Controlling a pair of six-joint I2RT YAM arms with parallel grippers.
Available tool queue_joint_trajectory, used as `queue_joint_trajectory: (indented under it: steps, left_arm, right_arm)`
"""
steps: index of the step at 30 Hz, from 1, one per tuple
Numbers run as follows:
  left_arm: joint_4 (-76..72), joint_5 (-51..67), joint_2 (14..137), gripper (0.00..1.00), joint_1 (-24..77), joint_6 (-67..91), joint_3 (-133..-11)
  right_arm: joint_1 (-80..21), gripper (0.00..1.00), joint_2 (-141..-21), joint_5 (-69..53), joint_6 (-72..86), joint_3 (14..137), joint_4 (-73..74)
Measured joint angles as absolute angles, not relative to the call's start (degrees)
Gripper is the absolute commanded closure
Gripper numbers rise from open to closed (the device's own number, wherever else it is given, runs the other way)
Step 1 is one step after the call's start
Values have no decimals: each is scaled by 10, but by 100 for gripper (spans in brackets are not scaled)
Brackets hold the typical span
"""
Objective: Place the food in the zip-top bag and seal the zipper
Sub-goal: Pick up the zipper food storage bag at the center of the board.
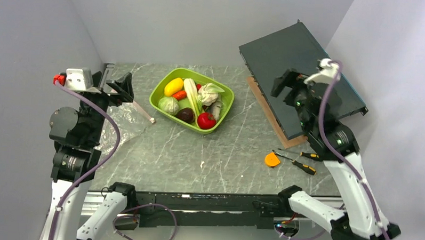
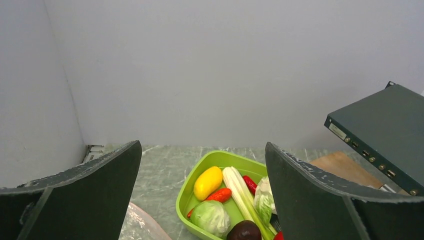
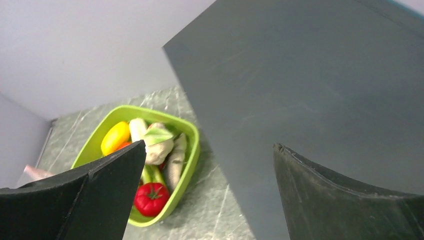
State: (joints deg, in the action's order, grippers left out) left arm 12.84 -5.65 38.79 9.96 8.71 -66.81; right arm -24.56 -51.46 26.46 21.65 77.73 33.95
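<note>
The food lies in a lime-green tray [image 1: 228, 102] at the table's back centre: a yellow piece [image 1: 173, 86], carrot [image 1: 180, 95], cabbage [image 1: 169, 105], dark purple piece [image 1: 186, 115], red tomato [image 1: 206, 120], pale stalk [image 1: 191, 95] and cauliflower [image 1: 208, 93]. The clear zip-top bag [image 1: 122, 122] lies flat to the tray's left, partly under my left arm. My left gripper [image 1: 121, 87] is open and empty above the bag's far end, facing the tray [image 2: 186, 192]. My right gripper [image 1: 290, 86] is open and empty, raised right of the tray; the tomato [image 3: 150, 198] shows past its left finger.
A dark flat device box [image 1: 300, 80] leans over a wooden board [image 1: 269, 114] at the back right, under my right gripper. An orange disc [image 1: 272, 160] and two screwdrivers [image 1: 299, 164] lie at the front right. Walls close off the left, back and right.
</note>
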Motion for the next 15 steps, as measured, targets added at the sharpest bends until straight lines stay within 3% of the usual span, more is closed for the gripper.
queue_joint_trajectory:
  steps: [10,15]
  left_arm:
    - [120,-61,403,1,99,70,-614]
    - [107,-113,387,1,99,67,-546]
  right_arm:
    - [-473,0,-708,218,180,831,331]
    - [-532,0,-798,189,170,836,311]
